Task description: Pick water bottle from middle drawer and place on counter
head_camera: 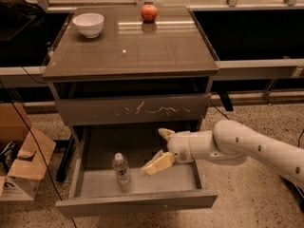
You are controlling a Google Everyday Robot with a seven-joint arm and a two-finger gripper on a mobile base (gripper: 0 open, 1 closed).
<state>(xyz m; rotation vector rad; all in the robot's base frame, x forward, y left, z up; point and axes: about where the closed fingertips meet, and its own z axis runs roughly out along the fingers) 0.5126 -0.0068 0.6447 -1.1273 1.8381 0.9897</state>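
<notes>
Standing upright on the smooth floor of the middle drawer [164,185], the water bottle [121,169] sits in the drawer's left half, nearer its front panel than its back, white cap on top. The middle drawer is pulled well out from the cabinet, so its whole floor shows. Over the drawer's right half hangs the gripper [159,149], reaching in from the drawer's right side on a white arm [247,144] that crosses the drawer's right wall. Its two pale fingers are spread wide and have hold of nothing: one finger points up toward the back of the drawer, while the other slants down and left toward the drawer floor, its tip just beside the bottle but apart from it, with a strip of bare floor between them. Directly above the middle drawer is a closed drawer front [133,110] with pale scratch marks across it. Higher again above the drawer lies the glossy counter [133,49], which carries a white bowl [89,24] at its back left and a red apple [149,12] at its back edge, near the middle. On the speckled ground to the left of the drawer stands an open cardboard box [19,167].
</notes>
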